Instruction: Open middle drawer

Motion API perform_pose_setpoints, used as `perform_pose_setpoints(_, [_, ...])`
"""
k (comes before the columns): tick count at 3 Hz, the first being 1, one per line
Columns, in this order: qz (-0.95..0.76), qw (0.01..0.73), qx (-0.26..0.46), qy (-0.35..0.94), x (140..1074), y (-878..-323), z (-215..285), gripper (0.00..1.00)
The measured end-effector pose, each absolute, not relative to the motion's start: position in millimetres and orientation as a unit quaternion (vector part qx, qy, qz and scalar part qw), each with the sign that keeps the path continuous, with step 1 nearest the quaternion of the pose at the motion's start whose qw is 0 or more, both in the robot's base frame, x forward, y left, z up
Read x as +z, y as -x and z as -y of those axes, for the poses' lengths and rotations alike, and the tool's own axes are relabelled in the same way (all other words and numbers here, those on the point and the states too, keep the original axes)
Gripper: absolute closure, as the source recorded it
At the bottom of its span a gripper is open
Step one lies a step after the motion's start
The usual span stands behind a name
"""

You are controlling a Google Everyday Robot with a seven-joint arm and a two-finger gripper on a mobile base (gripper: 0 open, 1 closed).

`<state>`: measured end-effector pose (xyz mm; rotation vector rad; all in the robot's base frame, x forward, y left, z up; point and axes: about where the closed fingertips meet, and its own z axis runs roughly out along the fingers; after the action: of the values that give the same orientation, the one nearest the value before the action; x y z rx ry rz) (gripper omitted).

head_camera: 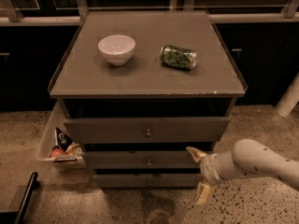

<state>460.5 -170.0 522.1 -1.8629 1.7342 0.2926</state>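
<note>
The middle drawer [126, 161] is the grey-brown low front panel second from the top of the cabinet, with a small round knob [149, 162]. It looks slightly less pulled out than the taller top drawer [117, 130] above it. The lowest drawer [126, 180] sits below. My gripper [198, 174] is at the right end of the middle and lowest drawer fronts, to the right of the knob. Its two pale fingers [194, 153] are spread one above the other, open and empty, touching no knob.
A white bowl [116, 49] and a green can [178, 56] lying on its side are on the cabinet top [140, 80]. A bin with snack packets [60, 146] stands at the cabinet's left. A black bar [23, 197] is at lower left. Dark cabinets stand behind.
</note>
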Motion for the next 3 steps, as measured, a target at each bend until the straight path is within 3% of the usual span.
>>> perform_pose_setpoints(3, [-0.617,0.298,0.106,0.721,473,-479,154,0.0])
